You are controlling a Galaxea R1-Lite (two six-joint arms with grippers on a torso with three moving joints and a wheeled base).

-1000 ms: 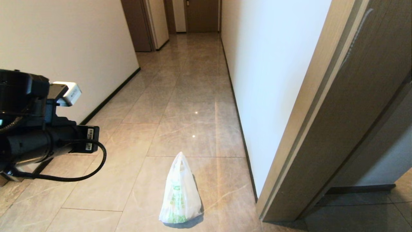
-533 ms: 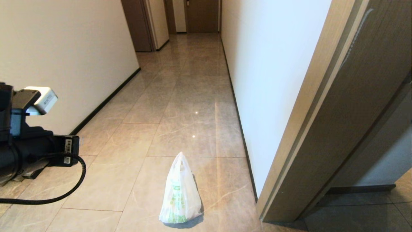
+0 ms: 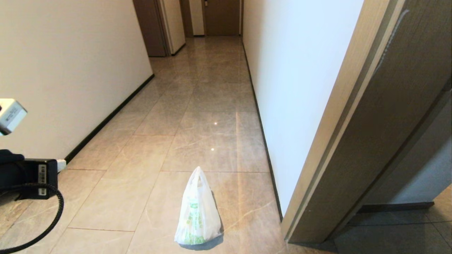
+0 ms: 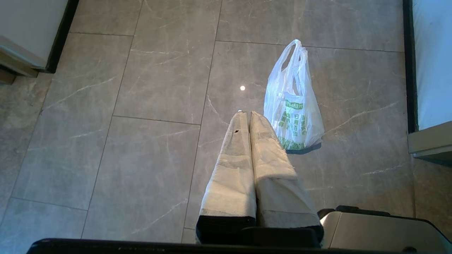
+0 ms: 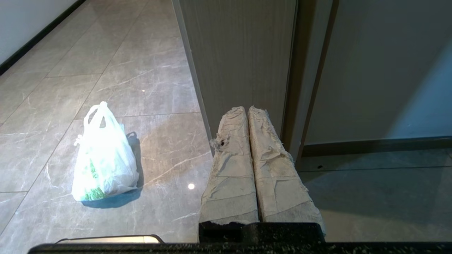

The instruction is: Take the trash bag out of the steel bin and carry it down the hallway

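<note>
I'm in a residential hallway: glossy marble-look floor tiles, cream walls, black baseboards, brown doors.

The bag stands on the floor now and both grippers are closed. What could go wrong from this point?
The trash bag stands upright and unsupported on the glossy hallway floor, so it may slump or tip over. It also sits directly ahead of the robot, so driving forward could hit it. The left gripper and the right gripper are shut and empty.

The white trash bag with green print stood upright on the glossy beige hallway floor, handles up, near the right wall.
</note>
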